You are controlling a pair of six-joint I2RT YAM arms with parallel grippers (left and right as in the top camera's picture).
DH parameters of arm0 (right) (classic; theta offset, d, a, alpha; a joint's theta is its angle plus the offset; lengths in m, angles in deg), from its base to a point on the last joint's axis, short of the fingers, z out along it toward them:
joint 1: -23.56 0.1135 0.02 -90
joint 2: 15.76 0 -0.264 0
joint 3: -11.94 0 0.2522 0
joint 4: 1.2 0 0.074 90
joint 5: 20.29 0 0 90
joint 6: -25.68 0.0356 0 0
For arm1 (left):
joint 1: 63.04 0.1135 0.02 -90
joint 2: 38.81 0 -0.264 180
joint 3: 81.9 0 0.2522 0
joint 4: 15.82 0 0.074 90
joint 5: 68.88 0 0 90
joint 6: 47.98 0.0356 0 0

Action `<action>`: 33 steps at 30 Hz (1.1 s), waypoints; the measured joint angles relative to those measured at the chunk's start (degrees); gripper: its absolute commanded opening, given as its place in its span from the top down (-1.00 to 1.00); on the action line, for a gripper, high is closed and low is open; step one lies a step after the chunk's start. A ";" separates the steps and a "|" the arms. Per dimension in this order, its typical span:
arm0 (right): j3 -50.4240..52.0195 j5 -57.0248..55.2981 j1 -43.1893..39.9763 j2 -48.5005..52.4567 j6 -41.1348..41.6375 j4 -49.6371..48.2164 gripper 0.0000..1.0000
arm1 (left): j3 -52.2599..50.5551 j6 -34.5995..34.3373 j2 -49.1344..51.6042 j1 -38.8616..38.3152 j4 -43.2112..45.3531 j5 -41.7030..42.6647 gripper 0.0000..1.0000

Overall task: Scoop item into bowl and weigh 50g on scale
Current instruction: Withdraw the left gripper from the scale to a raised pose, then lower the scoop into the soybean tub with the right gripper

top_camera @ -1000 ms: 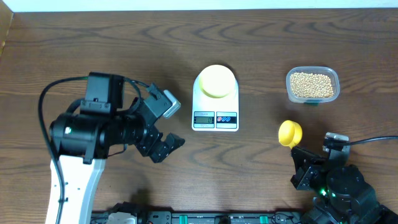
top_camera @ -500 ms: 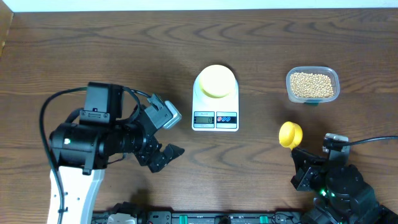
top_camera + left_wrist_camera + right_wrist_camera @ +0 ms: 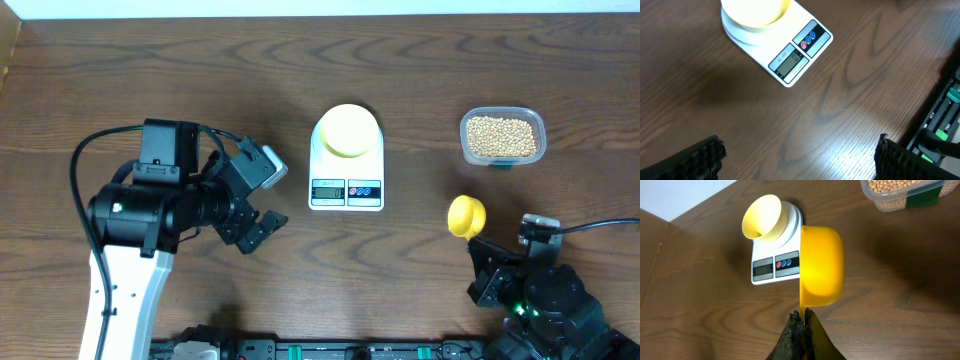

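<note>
At the far left the left arm, with a white link and black joints, reaches over the dark brown, wood-grained tabletop (image 3: 420, 290). The left gripper (image 3: 260, 228) hovers above bare wood, left of the scale and apart from it. In the left wrist view its two black, ribbed fingers (image 3: 700, 157) sit at opposite lower corners, spread wide with nothing between them.

Near the middle lies the scale (image 3: 346, 165), a smooth white plastic rectangle with rounded corners. Its round platform (image 3: 732, 31) is at the far end. At the near end are a small grey LCD display (image 3: 327, 190), its digits too small to read, and a red and two blue buttons (image 3: 364, 190). The bowl (image 3: 348, 131), round, pale yellow and matte, stands on the platform. It is narrower than the scale body, and the right wrist view shows its sides flaring outward towards the rim.

Further right, near the far edge, sits a clear plastic tub (image 3: 466, 140), a rounded rectangle with a dark green strip on its near wall. It holds the beans (image 3: 502, 135), many small, round, tan ones packed in a layer. The tub is well apart from the scale.

Nearer than the tub is a bright yellow, glossy plastic scoop (image 3: 466, 214) with a rounded cup. The right gripper (image 3: 804, 325) has its dark fingers pressed together on the scoop's thin flat handle. It holds the cup turned on edge above the tabletop, to the right of the scale.
</note>
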 measured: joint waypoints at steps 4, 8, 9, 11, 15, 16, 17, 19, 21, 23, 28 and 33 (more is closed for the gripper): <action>0.00 0.59 0.00 0.00 0.00 -0.55 0.98 | 0.00 -0.02 1.64 0.00 0.04 -0.02 -0.96; 0.00 0.85 0.00 0.00 -0.02 -0.61 0.98 | 0.00 -0.02 2.49 0.00 0.04 -0.02 -0.96; 0.00 0.85 0.00 0.00 0.00 -0.63 0.98 | 0.00 -0.02 2.54 0.00 0.07 -0.02 -0.96; 0.00 1.01 0.00 0.00 0.00 -0.63 0.98 | 0.00 -0.02 2.54 0.00 0.04 -0.02 -0.96; 0.00 1.03 0.00 0.00 0.00 -0.63 0.97 | 0.00 -0.02 2.54 0.00 0.04 -0.02 -0.96; 0.00 1.01 0.00 0.00 0.00 -0.63 0.98 | 0.00 -0.02 2.54 0.00 0.04 -0.02 -0.96; 0.00 0.96 0.00 0.00 -0.02 -0.63 0.98 | 0.00 -0.02 2.54 0.00 0.04 -0.02 -0.96; 0.00 0.63 0.00 0.00 0.00 -0.63 0.98 | 0.00 -0.02 2.54 0.00 0.04 -0.02 -0.96; 0.00 -0.46 -0.02 0.00 0.00 -0.70 0.98 | 0.00 -0.02 2.54 0.00 0.04 -0.02 -0.96; 0.09 -2.08 0.00 0.00 -0.02 -1.14 0.98 | 0.00 -0.02 2.54 0.00 0.04 -0.02 -0.96; 1.18 -7.82 0.00 0.00 -0.52 -4.72 0.98 | 0.00 -0.02 2.54 0.00 0.04 -0.02 -0.96; 3.41 -13.73 -0.02 1.95 -4.72 -10.99 0.98 | 0.00 -0.04 2.54 0.00 0.13 -0.02 -0.96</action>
